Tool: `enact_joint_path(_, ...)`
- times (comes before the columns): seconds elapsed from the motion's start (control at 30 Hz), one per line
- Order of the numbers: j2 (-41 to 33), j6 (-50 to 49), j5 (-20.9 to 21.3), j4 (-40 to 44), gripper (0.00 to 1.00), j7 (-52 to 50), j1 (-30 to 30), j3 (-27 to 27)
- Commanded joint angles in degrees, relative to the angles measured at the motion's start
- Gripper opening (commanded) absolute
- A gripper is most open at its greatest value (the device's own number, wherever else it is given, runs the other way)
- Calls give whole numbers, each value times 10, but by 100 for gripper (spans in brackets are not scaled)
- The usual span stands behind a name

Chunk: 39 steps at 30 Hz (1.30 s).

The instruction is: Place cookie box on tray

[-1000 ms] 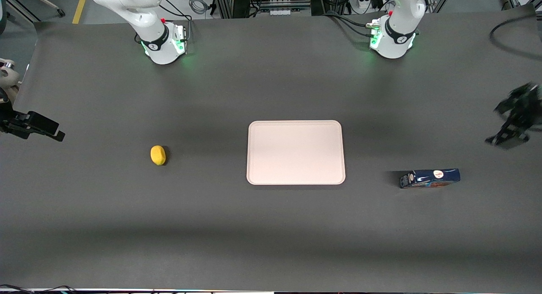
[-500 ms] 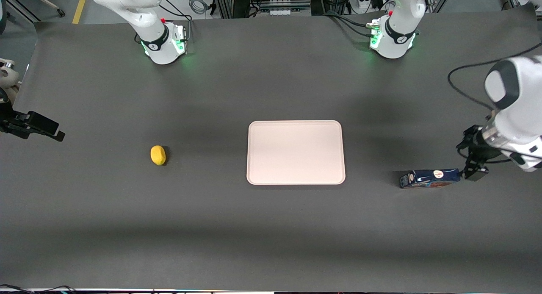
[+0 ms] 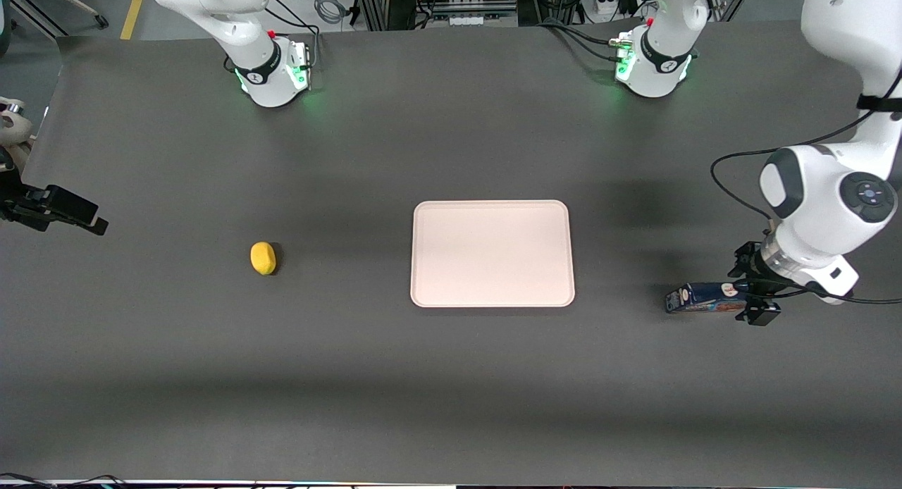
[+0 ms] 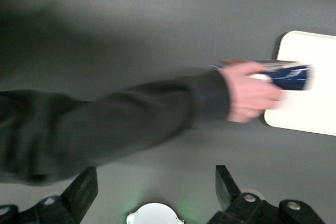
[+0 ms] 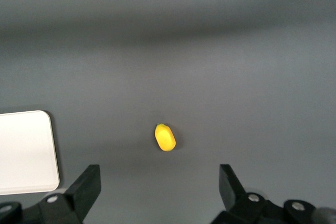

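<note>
In the front view, a dark grey matte bench (image 3: 451, 390) was seen, with cables, a rack and a strip of grey floor along its edge farthest from the camera. Green lights glowed at both arm bases. The pale pinkish tray (image 3: 492, 254) lay flat at the middle of the bench. The cookie box (image 3: 705, 298) lay toward the working arm's end of the bench, apart from the tray and level with the tray's near edge. A white round logo was made out on the navy carton, but no writing could be read. The claw (image 3: 752, 292) was spread wide and set astride the end of the box nearest the working arm's end, one finger on each long side. Half a second earlier it had been just off that end of the box. The box itself had not shifted. A yellow lump (image 3: 263, 258) lay toward the parked arm's end.

In the left wrist view, the claw (image 4: 155, 179) was seen wide over the grey bench. A hand (image 4: 249, 95) in a dark sleeve was seen gripping the cookie box (image 4: 286, 74) at the edge of the tray (image 4: 310, 103). Whether the box rested on the tray could not be told.

In the right wrist view, the yellow lump (image 5: 166, 137) lay on the bench, apart from a corner of the tray (image 5: 26, 150).
</note>
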Motion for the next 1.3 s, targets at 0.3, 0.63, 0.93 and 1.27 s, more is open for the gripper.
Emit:
enact_joint_path(0.3,7,78,4,-64,100,-24,-1,-1)
enact_joint_path(0.63,21,117,4,-75,19,-26,-1,-1)
enact_joint_path(0.93,20,121,4,-69,0,-31,-1,-1)
enact_joint_path(1.27,-5,19,4,3,0,-28,-1,-2)
